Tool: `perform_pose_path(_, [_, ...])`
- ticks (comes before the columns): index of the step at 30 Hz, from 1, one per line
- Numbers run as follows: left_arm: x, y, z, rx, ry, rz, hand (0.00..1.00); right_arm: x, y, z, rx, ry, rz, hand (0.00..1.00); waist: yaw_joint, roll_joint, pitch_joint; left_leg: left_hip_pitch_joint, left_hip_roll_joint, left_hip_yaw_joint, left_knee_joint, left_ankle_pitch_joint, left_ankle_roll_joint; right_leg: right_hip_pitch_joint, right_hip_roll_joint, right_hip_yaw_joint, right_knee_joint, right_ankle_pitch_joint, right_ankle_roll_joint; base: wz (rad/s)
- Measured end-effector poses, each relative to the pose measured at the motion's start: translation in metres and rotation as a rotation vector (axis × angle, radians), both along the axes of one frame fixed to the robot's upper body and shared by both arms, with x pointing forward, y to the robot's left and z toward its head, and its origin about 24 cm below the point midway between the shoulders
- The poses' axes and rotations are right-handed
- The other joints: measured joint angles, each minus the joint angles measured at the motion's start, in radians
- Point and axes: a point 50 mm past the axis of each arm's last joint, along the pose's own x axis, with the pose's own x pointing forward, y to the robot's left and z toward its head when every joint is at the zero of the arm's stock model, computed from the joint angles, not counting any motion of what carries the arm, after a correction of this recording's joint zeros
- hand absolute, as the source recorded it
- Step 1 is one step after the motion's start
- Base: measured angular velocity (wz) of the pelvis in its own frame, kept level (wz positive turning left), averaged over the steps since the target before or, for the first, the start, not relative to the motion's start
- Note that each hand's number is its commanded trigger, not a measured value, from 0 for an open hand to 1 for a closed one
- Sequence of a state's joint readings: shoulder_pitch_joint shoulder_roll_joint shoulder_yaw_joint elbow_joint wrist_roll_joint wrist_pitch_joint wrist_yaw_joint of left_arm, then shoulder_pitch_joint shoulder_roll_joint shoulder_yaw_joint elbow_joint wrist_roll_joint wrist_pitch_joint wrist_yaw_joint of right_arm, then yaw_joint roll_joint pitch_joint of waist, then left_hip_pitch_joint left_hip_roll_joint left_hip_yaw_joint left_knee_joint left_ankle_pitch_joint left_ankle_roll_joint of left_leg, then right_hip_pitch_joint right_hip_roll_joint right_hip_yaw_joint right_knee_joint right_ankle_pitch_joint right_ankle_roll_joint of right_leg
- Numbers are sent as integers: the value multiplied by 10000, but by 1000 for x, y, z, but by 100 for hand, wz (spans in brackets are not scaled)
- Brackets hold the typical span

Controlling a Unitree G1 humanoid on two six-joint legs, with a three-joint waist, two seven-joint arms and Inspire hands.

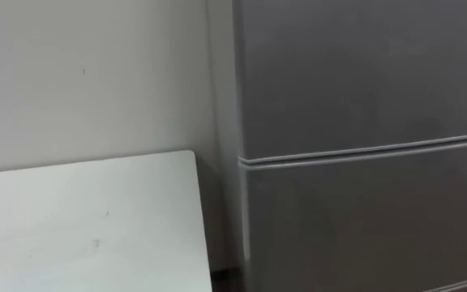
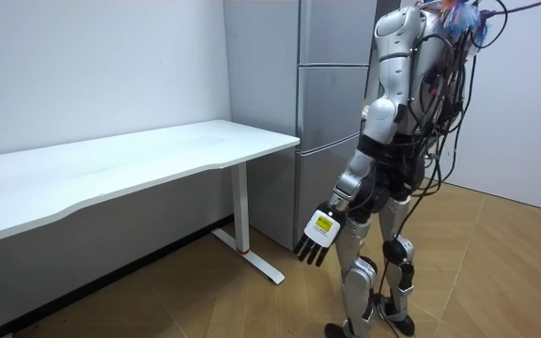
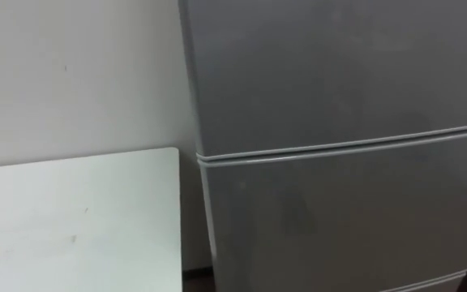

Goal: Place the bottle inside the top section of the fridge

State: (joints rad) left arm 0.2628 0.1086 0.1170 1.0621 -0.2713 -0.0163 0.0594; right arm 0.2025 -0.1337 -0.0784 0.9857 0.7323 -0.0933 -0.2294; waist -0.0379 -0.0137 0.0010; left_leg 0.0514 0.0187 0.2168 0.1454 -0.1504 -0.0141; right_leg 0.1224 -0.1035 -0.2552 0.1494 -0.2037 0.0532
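You have the robot standing close before the closed grey fridge (image 1: 363, 146), white table (image 1: 87, 219) to its left, left hand (image 2: 319, 233) hanging low, fingers loosely spread, holding nothing.

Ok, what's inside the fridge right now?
The fridge has its doors shut, so only its grey front shows; whatever is inside is hidden.

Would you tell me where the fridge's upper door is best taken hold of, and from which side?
The upper door is a flat, plain front, so its bottom edge at the grooved seam looks the likeliest grip: curl fingers under it from the front. The hinge side cannot be told, so neither can the better corner. The left hand hangs open, free for it.
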Motion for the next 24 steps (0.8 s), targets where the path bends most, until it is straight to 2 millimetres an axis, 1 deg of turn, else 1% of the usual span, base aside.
perform_pose_path(2, [1, 0, 0, -16, -40, -47, 0, 0, 6, -3, 314, 169, 727, 0, 83, -6, 5, -69, 0, -27, 59, -15, 2, -2, 0, -12, -7, -1, 1, 2])
perform_pose_path(3, [2, 0, 0, -6, -62, -64, 0, 0, 10, -5, 474, 365, 1370, 0, 145, -6, 11, -72, -1, -36, 81, -26, 2, -2, -1, -45, -7, -6, 5, 8])
perform_pose_path(4, [1, 0, 0, -8, -54, -63, 0, 1, 14, -7, 604, 537, 1968, 0, 157, -8, 16, -92, -1, -78, 111, -47, 8, 8, -4, -104, -7, -11, 9, 9])
perform_pose_path(6, [1, -1, 0, -20, -32, -136, 0, 3, 18, -9, 801, 691, 2605, 0, 158, 4, 35, -161, -16, -193, 206, -83, 19, 49, -10, -234, -25, -21, 23, 18])
perform_pose_path(10, [0, -2, 0, 14, 7, -210, 0, 5, 25, -13, 936, 1222, 4102, 0, 210, -11, 33, -211, -59, -341, 205, -82, 22, 140, -22, -414, -119, -22, 26, 13])
perform_pose_path(14, [1, -2, 0, 76, 15, -202, 0, 8, 29, -14, 970, 1487, 4843, 0, 281, -47, 32, -240, -91, -442, 202, -83, 22, 211, -35, -549, -154, -40, 55, 10])
perform_pose_path(16, [3, -2, 0, 104, -26, -213, 0, 7, 30, -15, 1046, 1684, 5117, 0, 375, -77, 34, -240, -118, -527, 203, -82, 22, 212, -46, -599, -154, -41, 57, 9])
perform_pose_path(18, [4, -2, 0, 108, -46, -221, 0, 5, 31, -16, 1114, 1807, 5308, 0, 451, -107, 52, -242, -128, -550, 203, -83, 23, 224, -54, -629, -151, -41, 58, 5])
perform_pose_path(22, [4, -2, 0, 157, -26, -201, 0, 5, 32, -16, 1177, 1813, 5452, 0, 470, -172, 93, -271, -135, -586, 202, -87, 30, 238, -60, -683, -138, -42, 59, 2])
perform_pose_path(24, [4, -2, 0, 181, -18, -193, 0, 5, 32, -16, 1208, 1872, 5508, 0, 467, -179, 94, -309, -135, -610, 203, -91, 36, 248, -59, -706, -125, -41, 60, 3])
